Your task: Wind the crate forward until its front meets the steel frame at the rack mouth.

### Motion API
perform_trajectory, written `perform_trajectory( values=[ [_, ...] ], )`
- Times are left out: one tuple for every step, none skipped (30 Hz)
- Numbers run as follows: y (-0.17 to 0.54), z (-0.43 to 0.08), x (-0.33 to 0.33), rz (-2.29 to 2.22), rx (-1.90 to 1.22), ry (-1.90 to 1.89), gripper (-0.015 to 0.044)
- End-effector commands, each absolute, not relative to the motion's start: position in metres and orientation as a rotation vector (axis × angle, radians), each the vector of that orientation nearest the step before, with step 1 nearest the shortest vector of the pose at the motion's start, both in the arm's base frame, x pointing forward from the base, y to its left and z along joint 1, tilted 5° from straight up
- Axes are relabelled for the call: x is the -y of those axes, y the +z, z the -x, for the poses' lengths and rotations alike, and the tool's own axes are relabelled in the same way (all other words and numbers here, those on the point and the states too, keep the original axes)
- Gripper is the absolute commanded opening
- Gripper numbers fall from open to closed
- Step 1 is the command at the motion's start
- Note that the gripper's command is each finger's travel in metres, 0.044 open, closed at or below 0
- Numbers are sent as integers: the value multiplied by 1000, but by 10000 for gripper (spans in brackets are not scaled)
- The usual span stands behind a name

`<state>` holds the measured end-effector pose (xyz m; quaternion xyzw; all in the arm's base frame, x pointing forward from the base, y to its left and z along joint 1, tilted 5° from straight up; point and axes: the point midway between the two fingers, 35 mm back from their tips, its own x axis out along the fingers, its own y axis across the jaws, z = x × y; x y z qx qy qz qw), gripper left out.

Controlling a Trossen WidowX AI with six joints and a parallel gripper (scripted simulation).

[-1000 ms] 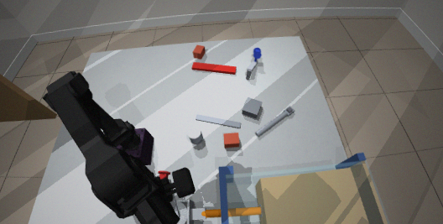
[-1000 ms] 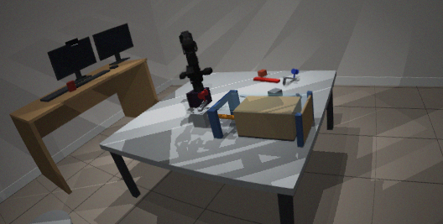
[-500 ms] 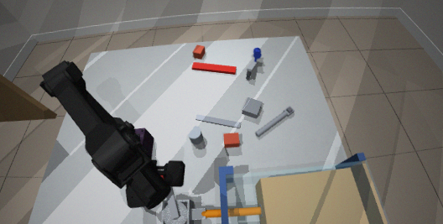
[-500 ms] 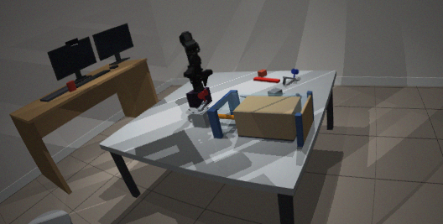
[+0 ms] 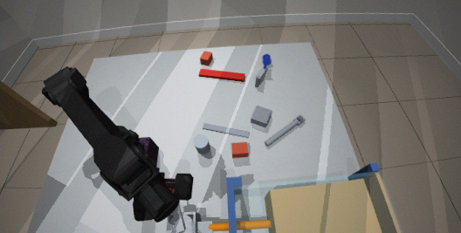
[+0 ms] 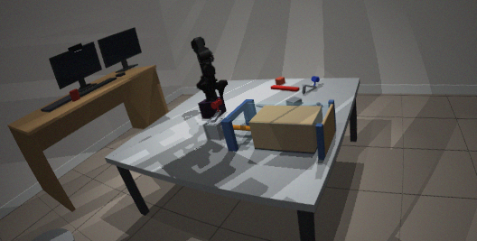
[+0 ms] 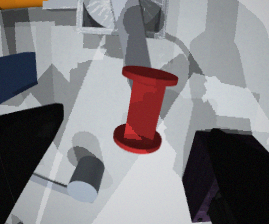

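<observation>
One WidowX arm (image 5: 93,126) (image 6: 206,69) above the hand winch (image 5: 190,222) (image 6: 213,131) (image 7: 83,29), gripper (image 5: 171,187) (image 6: 214,91) (image 7: 137,123) open and empty.
Top view: the arm slants from upper left toward the winch at lower centre; in the exterior view it rises as a tall column with its gripper low. Wrist view: the fingers stand wide to either side of the red spool-shaped knob (image 5: 170,185) (image 6: 217,104) (image 7: 146,109); the grey crank arm (image 7: 135,47) runs from the winch at the top down to it. The crate (image 5: 320,210) (image 6: 285,130) sits flat inside the cubby, its long axis in line with the orange strap (image 5: 218,226) (image 6: 241,127) (image 7: 15,4), its front facing the winch and apart from the blue frame (image 5: 231,204) (image 6: 229,134) (image 7: 10,80).
</observation>
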<state>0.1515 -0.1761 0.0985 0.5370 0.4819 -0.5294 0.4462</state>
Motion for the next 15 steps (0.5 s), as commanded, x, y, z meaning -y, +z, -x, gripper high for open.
perform_trajectory(
  values=[
    [90,-150,175,-1333,-1203,-1317,440],
    [88,-150,175,-1333,-1203,-1317,440],
    [87,-150,175,-1333,-1203,-1317,440],
    [85,-150,175,-1333,-1203,-1317,440],
    [83,-150,175,-1333,-1203,-1317,440],
    [81,-150,175,-1333,-1203,-1317,440],
    [80,-150,175,-1333,-1203,-1317,440],
    [78,-150,175,-1333,-1203,-1317,440],
    [76,-150,175,-1333,-1203,-1317,440],
    [75,-150,175,-1333,-1203,-1317,440],
    [73,-150,175,-1333,-1203,-1317,440],
    [71,-150,174,-1333,-1203,-1317,440],
    [70,-150,174,-1333,-1203,-1317,440],
    [68,-150,174,-1333,-1203,-1317,440],
    [66,-150,174,-1333,-1203,-1317,440]
  ],
)
